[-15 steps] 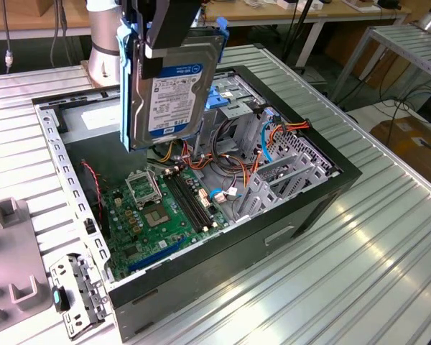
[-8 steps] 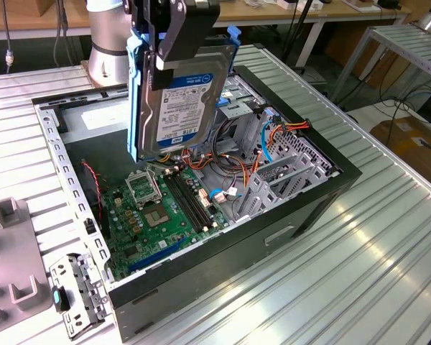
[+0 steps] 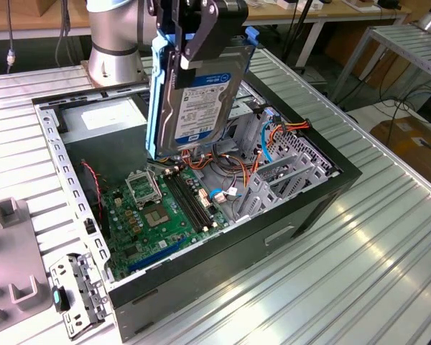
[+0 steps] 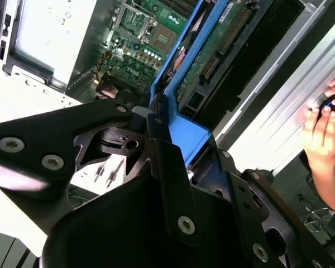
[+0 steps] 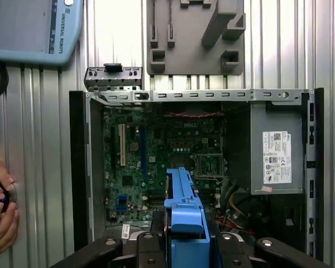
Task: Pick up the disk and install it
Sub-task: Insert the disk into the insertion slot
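The disk point(image 3: 197, 100) is a dark hard drive with a white label and bright blue carrier rails. It hangs on edge above the open computer case point(image 3: 273, 237), over the motherboard point(image 3: 158, 208) and beside the grey drive cage point(image 3: 287, 172). My gripper point(image 3: 192, 47) is shut on its upper end, with black fingers point(image 3: 205, 36) pressing its two faces. In the second wrist view the disk point(image 4: 181, 67) runs away from my gripper point(image 4: 176, 142) with the green motherboard showing beyond it. From the first wrist view the disk point(image 5: 184, 204) is seen edge-on above the gripper point(image 5: 184, 248).
A person's hand point(image 4: 324, 123) rests on the ribbed metal table beside the case, and the hand point(image 5: 0, 206) also shows in the first wrist view. A grey fixture block point(image 3: 14, 251) and a loose metal bracket point(image 3: 79, 291) lie by the case. Orange cables point(image 3: 273, 136) cross near the cage.
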Action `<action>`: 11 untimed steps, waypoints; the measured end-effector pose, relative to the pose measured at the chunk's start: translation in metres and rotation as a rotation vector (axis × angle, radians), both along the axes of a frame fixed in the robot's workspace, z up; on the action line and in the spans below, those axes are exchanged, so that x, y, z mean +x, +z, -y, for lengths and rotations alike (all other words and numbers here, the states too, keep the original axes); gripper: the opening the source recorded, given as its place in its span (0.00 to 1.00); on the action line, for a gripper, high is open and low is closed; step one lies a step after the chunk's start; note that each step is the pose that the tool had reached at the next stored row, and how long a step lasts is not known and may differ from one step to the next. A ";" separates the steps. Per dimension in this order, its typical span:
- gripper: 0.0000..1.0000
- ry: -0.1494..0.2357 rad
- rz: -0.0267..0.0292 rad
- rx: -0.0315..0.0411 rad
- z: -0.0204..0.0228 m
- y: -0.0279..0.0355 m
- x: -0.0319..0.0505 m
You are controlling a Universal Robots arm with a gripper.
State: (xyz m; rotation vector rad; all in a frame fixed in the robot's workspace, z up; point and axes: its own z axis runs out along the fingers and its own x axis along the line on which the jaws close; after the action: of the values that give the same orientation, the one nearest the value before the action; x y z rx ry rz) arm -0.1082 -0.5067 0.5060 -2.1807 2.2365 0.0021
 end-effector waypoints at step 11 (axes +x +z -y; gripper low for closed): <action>0.37 0.000 0.0066 -0.0032 0.0041 -0.0008 0.0017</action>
State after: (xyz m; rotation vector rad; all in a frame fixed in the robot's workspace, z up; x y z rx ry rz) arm -0.1065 -0.5108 0.5052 -2.1789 2.2346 -0.0086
